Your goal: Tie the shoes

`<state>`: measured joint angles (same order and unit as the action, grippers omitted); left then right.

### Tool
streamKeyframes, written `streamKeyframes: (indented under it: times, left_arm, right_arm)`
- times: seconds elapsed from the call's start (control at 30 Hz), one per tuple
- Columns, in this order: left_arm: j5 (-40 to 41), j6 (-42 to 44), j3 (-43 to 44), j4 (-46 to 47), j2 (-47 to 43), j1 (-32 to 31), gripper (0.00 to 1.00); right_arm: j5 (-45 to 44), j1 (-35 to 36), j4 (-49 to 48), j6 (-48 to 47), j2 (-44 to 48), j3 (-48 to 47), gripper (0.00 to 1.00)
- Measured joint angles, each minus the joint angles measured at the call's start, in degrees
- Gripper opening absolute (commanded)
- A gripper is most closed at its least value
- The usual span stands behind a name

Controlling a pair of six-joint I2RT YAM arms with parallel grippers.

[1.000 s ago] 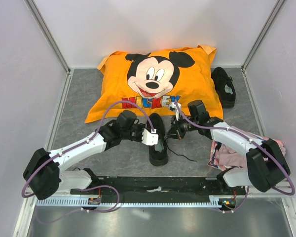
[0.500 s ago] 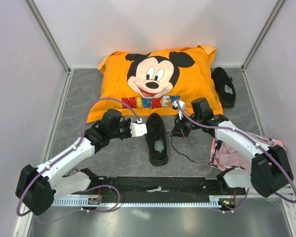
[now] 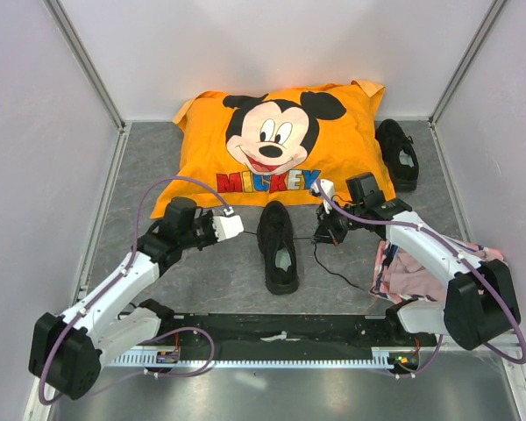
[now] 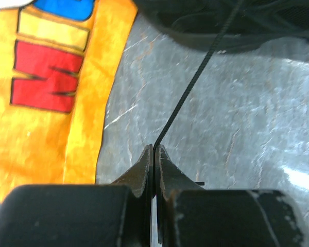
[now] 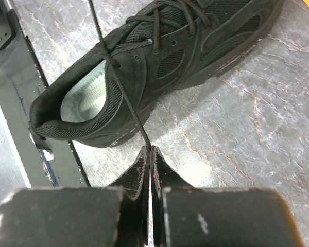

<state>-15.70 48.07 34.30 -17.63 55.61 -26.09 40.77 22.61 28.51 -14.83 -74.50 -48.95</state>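
One black sneaker (image 3: 279,246) with a pale insole lies on the grey floor between the arms; it also shows in the right wrist view (image 5: 144,67). The second sneaker (image 3: 397,153) sits at the far right beside the pillow. My left gripper (image 3: 237,225) is left of the near shoe, shut on one black lace (image 4: 190,85) that runs taut to the shoe. My right gripper (image 3: 324,230) is right of the shoe, shut on the other lace (image 5: 124,92), also pulled taut. A loose lace tail (image 3: 333,276) trails on the floor.
An orange Mickey pillow (image 3: 280,145) lies behind the near shoe. A pink cloth (image 3: 403,272) lies under my right arm. Metal-framed walls close in the sides and back; a black rail (image 3: 280,333) runs along the near edge.
My left gripper has drawn away leftward from the shoe, and my right gripper rightward, stretching both laces out to the sides. The shoe stays put.
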Motion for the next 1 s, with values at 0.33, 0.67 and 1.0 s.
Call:
streamKeyframes:
  times: [0.33,0.67,1.0]
  left_arm:
    - [-3.5,3.1,-1.7,0.0,-0.1,5.4,0.01]
    - [-7.2,6.5,-0.6,-1.4,7.5,5.6,0.03]
    - [-7.0,7.3,3.3,-5.7,16.0,4.1,0.52]
  right_arm:
    - [1.8,0.0,0.4,-1.5,0.0,0.0,0.0]
    - [0.6,0.0,-0.3,-2.1,-6.2,-0.9,0.1]
    - [-0.3,0.0,0.5,-4.0,-10.9,-5.5,0.57]
